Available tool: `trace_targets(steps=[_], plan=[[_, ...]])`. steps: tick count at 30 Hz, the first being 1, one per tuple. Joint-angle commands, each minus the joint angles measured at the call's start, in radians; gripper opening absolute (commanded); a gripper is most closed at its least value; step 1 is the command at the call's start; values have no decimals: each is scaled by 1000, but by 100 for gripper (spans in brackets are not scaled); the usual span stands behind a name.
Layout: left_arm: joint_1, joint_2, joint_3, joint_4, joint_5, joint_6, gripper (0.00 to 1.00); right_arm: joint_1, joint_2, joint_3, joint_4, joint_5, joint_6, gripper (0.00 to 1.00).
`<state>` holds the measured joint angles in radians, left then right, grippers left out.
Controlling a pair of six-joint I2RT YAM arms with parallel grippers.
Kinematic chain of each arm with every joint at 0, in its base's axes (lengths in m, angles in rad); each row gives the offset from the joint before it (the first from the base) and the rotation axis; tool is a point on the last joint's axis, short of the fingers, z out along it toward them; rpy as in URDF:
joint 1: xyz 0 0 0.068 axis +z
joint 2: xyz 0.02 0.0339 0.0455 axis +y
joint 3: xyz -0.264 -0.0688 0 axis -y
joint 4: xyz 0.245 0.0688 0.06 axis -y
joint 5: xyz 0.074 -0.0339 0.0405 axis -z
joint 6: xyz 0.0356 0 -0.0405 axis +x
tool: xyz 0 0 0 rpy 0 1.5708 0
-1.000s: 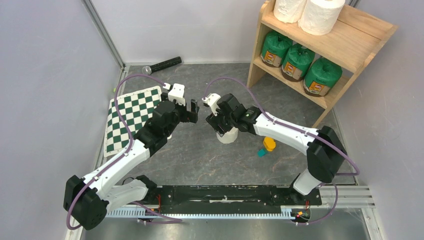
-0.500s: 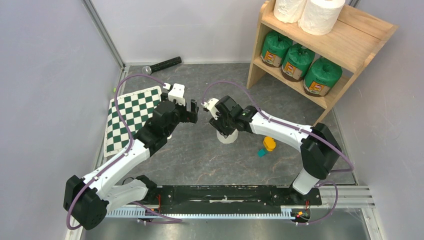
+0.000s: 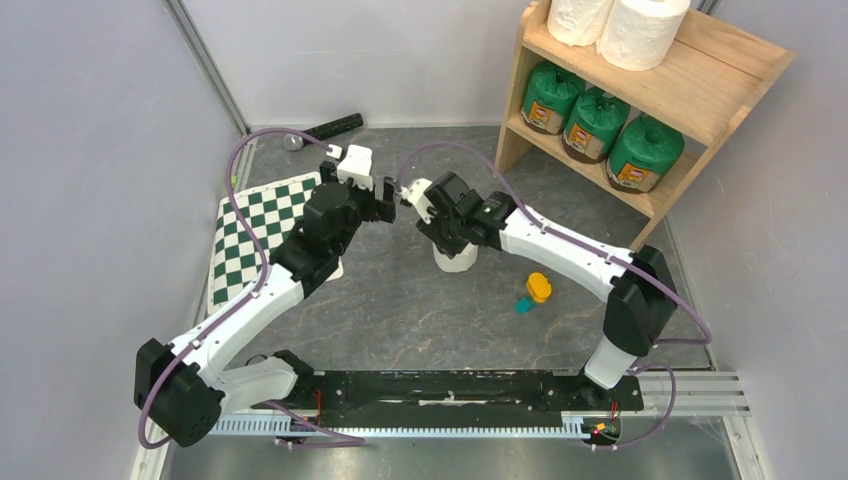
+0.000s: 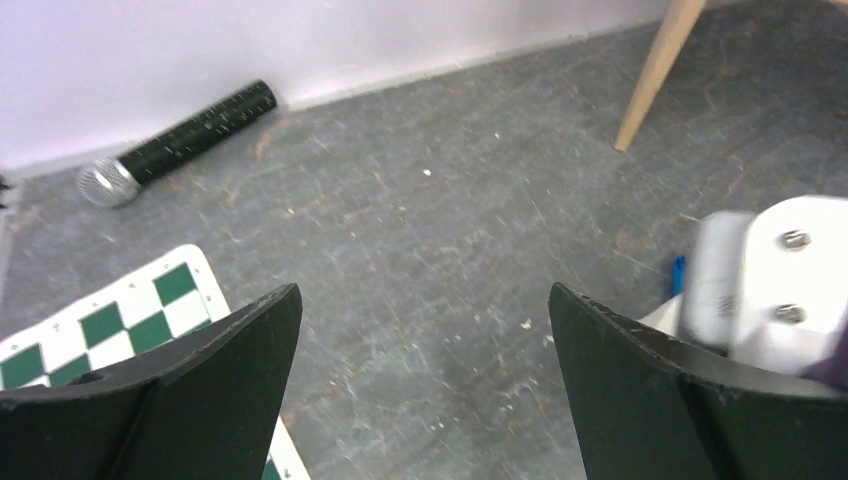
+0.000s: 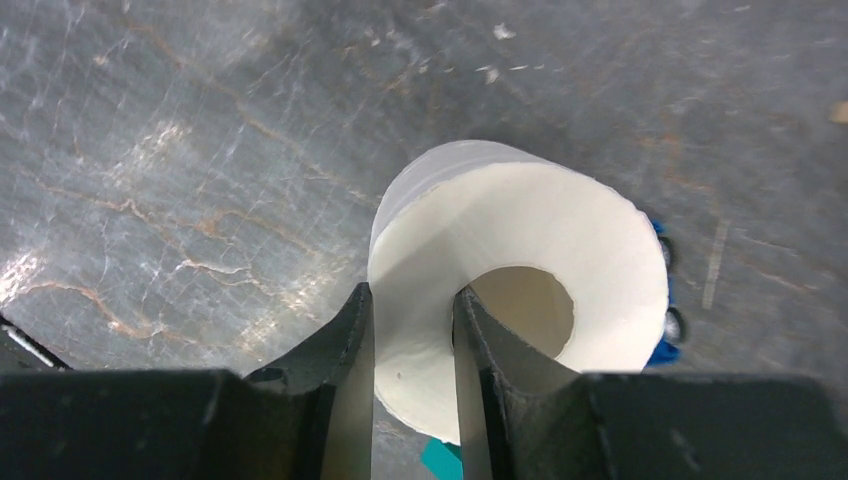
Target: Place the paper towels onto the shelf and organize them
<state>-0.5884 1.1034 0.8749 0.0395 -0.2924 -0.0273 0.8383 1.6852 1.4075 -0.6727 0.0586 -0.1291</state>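
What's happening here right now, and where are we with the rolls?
The right tool is shut on the wall of a bare white paper towel roll, one finger inside its hollow core, with the roll just off the table. The left tool hangs open and empty nearby. On the wooden shelf, two white rolls sit on the top tier and three green-wrapped rolls on the lower one.

light: bright, even, diffuse from above | shadows: soft, short, under arms at counter [image 3: 420, 310] mid | glare: faint sheen on counter, R wrist cam; bare roll [image 5: 520, 220] near blown-out | blur: L wrist cam, white arm housing [image 4: 775, 290] smeared, left pincer [image 4: 422, 300] soft | top cam sharp
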Motion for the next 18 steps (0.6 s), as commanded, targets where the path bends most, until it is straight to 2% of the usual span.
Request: trace_targets(steps=[1, 9, 18], plan=[[6, 10, 57, 94, -33, 118, 99, -18, -88, 186, -93, 140, -30, 7], [5, -19, 33, 78, -48, 132, 99, -116, -141, 444, -236, 391, -54, 3], [-2, -86, -14, 17, -62, 111, 99, -206, -206, 622, -235, 565, -110, 0]])
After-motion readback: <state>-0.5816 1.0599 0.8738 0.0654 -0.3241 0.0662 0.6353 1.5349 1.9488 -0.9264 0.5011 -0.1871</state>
